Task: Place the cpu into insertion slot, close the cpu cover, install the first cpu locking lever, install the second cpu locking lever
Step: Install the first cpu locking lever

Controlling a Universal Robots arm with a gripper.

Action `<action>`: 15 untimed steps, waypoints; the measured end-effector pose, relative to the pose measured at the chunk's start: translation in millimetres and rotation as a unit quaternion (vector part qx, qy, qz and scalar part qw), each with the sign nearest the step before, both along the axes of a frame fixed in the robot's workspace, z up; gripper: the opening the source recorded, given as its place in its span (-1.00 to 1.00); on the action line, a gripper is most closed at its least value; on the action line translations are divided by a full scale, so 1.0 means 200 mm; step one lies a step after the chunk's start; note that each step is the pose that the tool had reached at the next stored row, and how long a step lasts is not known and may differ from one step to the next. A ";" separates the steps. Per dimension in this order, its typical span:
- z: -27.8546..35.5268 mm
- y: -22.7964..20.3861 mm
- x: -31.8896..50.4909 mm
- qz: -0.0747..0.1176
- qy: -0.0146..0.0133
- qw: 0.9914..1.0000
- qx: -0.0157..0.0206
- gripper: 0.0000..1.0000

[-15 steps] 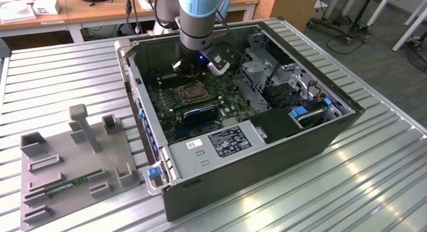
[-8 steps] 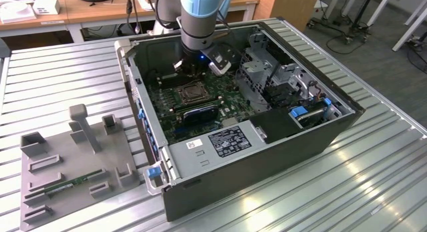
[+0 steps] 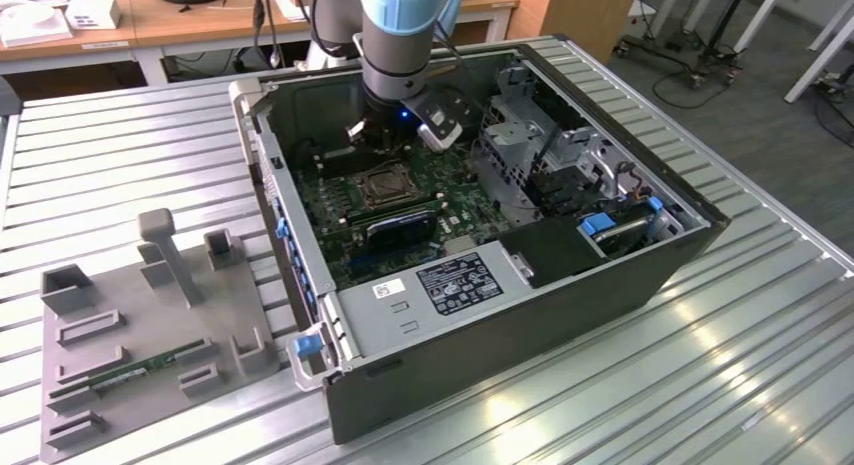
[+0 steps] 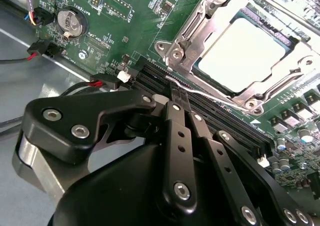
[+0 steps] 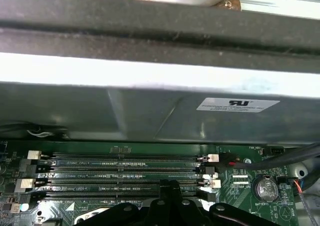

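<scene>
Closest to the lens, black pincer (image 4: 175, 92) with fingers drawn together and nothing seen clamped between them, tips down at the thin wire lever (image 4: 215, 97) between the memory slots (image 4: 150, 76) and the socket (image 3: 378, 188). Further in, chip (image 4: 245, 53) already seated in that socket, metal frame plate (image 4: 197, 33) folded down around it. Could slip off the springy wire and jab the memory slots or green board (image 4: 125, 31) if pushed off-line; could also let the lever snap back up before hooking under its catch.

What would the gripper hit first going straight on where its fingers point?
Likely the black memory slots just ahead of the gripper, beside the cpu cover; a thin lever wire lies close. Depth unclear.
</scene>
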State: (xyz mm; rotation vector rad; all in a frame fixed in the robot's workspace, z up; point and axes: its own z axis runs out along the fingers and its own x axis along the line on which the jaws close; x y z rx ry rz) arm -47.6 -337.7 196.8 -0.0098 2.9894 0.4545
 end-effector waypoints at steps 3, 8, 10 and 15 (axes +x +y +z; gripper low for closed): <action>0.021 0.000 0.000 0.000 0.000 1.000 0.001 -0.79; 0.054 0.000 0.000 0.000 0.000 1.000 0.001 -0.79; 0.054 0.000 -0.007 0.000 -0.002 1.000 0.001 -0.79; 0.053 0.000 -0.063 0.000 -0.007 1.000 0.001 -0.79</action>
